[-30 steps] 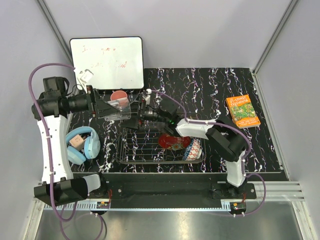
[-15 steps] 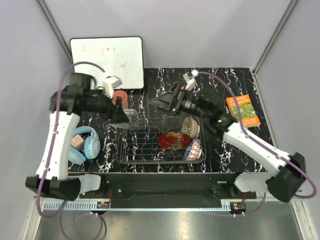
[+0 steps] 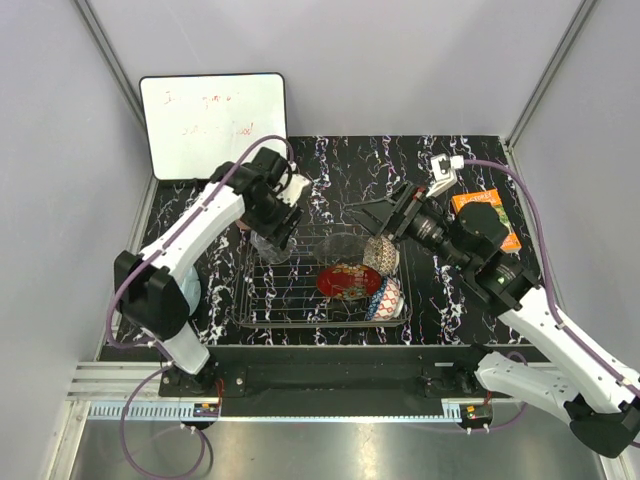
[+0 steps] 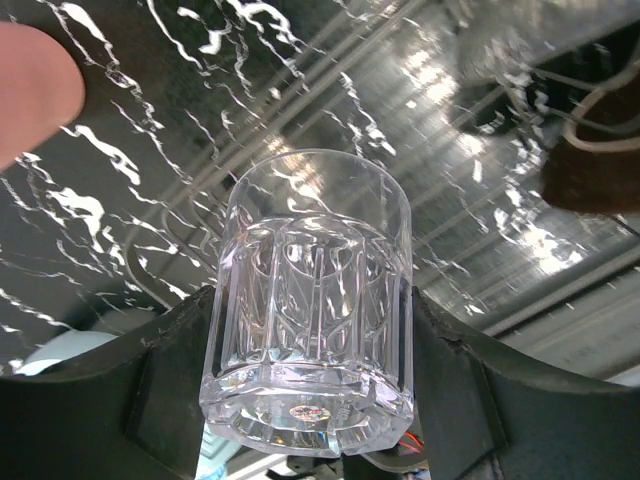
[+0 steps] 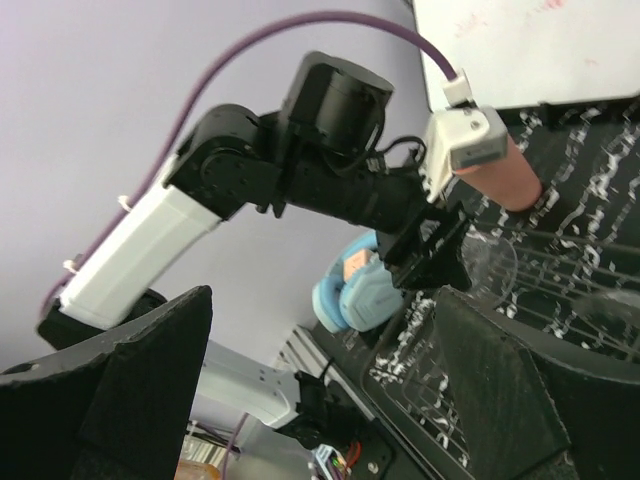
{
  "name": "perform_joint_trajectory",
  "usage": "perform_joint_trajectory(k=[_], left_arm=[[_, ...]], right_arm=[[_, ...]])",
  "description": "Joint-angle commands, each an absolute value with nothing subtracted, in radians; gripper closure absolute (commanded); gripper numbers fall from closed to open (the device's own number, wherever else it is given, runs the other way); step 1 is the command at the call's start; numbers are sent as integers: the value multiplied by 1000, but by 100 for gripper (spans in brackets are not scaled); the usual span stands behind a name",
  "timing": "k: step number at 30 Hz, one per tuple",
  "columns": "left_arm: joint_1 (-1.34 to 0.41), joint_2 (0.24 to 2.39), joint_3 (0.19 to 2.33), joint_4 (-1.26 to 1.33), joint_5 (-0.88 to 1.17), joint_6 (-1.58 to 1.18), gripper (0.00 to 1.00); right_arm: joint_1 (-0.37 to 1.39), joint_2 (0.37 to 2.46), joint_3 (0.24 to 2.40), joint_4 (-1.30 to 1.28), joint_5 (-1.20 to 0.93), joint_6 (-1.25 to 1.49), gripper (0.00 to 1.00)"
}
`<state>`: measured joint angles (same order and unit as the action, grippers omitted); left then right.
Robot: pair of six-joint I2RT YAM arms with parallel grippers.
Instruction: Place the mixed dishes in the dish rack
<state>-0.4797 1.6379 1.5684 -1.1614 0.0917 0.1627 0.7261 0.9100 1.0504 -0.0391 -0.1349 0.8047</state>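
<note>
My left arm hides most of the salmon-pink cup (image 4: 30,85) from above. It reaches bent over the dish rack's (image 3: 290,292) far-left corner, where the left gripper (image 3: 272,237) pinches the small clear glass tumbler (image 4: 310,290). The right gripper (image 3: 375,213) hangs spread wide and empty above the rack's far edge.

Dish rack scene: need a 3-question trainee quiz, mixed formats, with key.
1. Multiple choice: what is between the fingers of the left gripper?
A) salmon-pink cup
B) small clear glass tumbler
C) nothing

2. True or false: the right gripper is shut.

3. Fill in: the red gold-patterned plate sits inside the ____.

Key
1. B, the wrist view shows it clamped between both fingers.
2. False, its jaws stand wide apart with nothing between them.
3. dish rack
</note>
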Motion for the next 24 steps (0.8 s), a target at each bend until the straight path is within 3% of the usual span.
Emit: perform_joint_trajectory(k=[1,23,24], left_arm=[[-505,1669,1566,-1074,-46,147,100],[-588,1812,1422,-930,-45,150,100],[-589,1818,1419,-927,-43,150,95]], right_arm=[[730,878,1019,-72,-63,776,0],[730,830,971,-74,-45,788,0],[730,828,966,-72,-43,788,0]])
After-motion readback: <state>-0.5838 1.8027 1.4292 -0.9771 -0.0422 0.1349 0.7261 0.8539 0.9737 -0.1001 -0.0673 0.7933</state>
